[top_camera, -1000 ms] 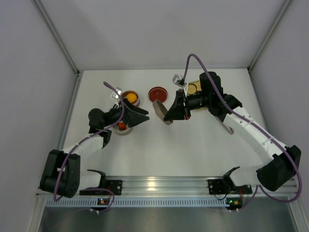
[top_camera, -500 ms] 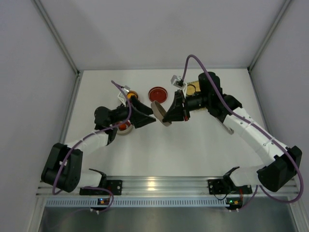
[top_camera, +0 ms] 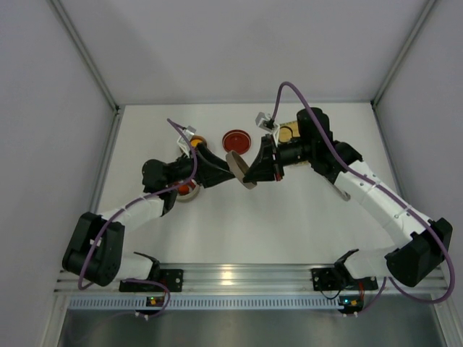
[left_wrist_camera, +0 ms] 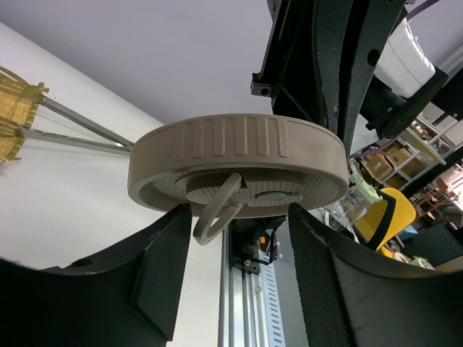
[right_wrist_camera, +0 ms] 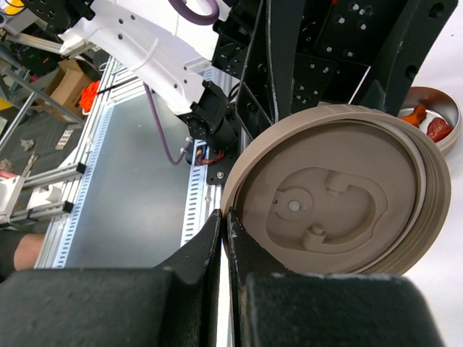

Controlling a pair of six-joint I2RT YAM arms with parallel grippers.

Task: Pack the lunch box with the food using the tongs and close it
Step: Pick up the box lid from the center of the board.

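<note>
Found lid (left_wrist_camera: 239, 155) clamped at rim in closed right gripper (right_wrist_camera: 224, 225); left gripper (left_wrist_camera: 239, 220) part-open astride ring (left_wrist_camera: 217, 210), empty. Judged stiff, light; hold by rim.

Bright, even white light from overhead, diffuse. Table (top_camera: 239, 224) near-white; shadows under the arms (top_camera: 137, 210) soft and faint. Mild sheen on the metal rail (top_camera: 239, 273). Left wrist view: left fingers (left_wrist_camera: 145, 289) close up, black, soft-focus, little detail; lid (left_wrist_camera: 239, 155) crisp, its underside shaded; room behind blurred. Right wrist view similarly sharp mid-distance.
</note>
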